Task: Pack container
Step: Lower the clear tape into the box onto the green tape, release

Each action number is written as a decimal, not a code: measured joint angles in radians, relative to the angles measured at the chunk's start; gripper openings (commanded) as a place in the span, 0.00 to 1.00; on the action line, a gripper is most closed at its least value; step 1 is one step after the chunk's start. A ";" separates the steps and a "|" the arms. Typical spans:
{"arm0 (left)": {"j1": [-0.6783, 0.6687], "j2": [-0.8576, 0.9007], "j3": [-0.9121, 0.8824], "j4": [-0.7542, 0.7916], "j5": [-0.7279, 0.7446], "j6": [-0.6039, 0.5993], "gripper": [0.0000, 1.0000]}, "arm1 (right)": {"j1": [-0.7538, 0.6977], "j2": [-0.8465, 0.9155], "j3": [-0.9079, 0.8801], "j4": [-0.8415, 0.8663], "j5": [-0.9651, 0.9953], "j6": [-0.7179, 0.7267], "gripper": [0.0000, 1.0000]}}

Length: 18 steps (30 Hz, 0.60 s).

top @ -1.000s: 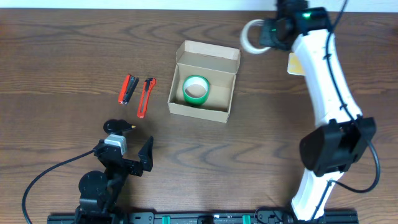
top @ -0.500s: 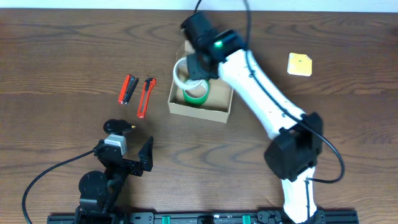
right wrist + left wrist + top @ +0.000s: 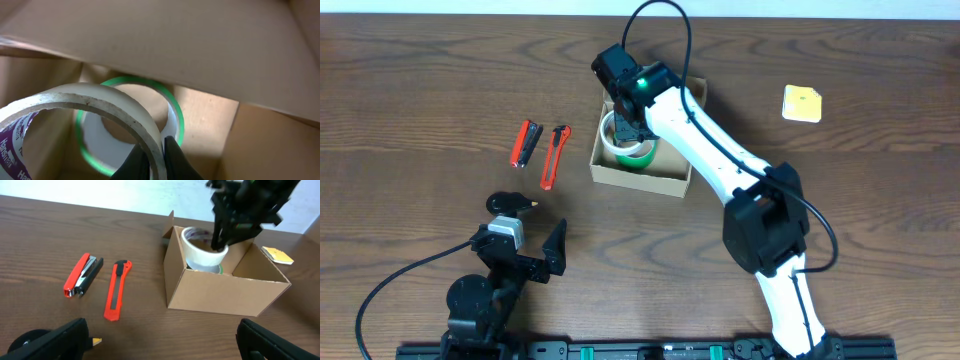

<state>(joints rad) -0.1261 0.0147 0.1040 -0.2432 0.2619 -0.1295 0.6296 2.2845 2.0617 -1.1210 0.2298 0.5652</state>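
Brown wood surface point(image 3: 420, 60): right end effector point(image 3: 151, 161) pinches white tape point(image 3: 202, 252) inside the box point(image 3: 220, 294), over green tape point(image 3: 176, 114); next it should probably let go

The right arm point(image 3: 710, 150) reaches from its base at the near table edge far forward and to the left, elbow bent and wrist tipped downward. The right gripper point(image 3: 156, 159) points down, its two fingers pinched on the wall of a white tape roll point(image 3: 75, 97), one inside the ring and one outside. The left arm point(image 3: 480, 295) sits folded low by its base. The left gripper point(image 3: 160, 345) faces forward, jaws spread wide, holding nothing.
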 measured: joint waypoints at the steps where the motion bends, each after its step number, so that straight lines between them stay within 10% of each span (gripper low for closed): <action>1: 0.000 0.000 0.000 0.000 0.000 0.000 0.96 | 0.000 0.014 0.000 0.008 0.002 0.002 0.08; 18: 0.000 0.000 0.000 0.000 0.000 0.000 0.95 | -0.020 0.052 -0.002 0.023 0.014 0.013 0.16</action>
<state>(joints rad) -0.1261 0.0147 0.1040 -0.2432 0.2615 -0.1295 0.6098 2.3367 2.0598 -1.0985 0.2440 0.5785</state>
